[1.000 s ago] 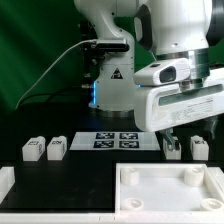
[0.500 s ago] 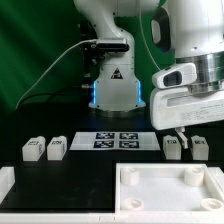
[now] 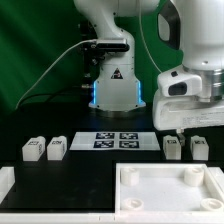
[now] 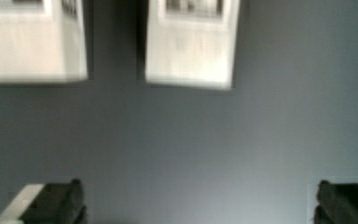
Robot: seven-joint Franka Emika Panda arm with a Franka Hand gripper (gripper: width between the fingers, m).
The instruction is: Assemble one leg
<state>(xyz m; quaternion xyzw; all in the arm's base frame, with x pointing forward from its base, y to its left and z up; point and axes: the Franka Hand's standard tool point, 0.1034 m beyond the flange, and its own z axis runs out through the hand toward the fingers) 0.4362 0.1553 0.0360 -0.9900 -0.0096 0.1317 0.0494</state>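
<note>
Your end effector had shifted toward the exterior view's right and lowered slightly since a second before. Far from it, toward the exterior view's left, the first leg and second leg sat on the surface. Nearer it lay the marker board. Just below it stood the third leg and fourth leg, untouched. Its fingers were spread wide, holding nothing.

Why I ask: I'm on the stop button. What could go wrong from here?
1. The inner leg and the outer leg, at the exterior view's right, stand close together. The open gripper hanging near them might knock one while taking the other.
2. The wrist view is blurred, so alignment is hard to judge. A finger may land on a leg instead of beside it.
</note>
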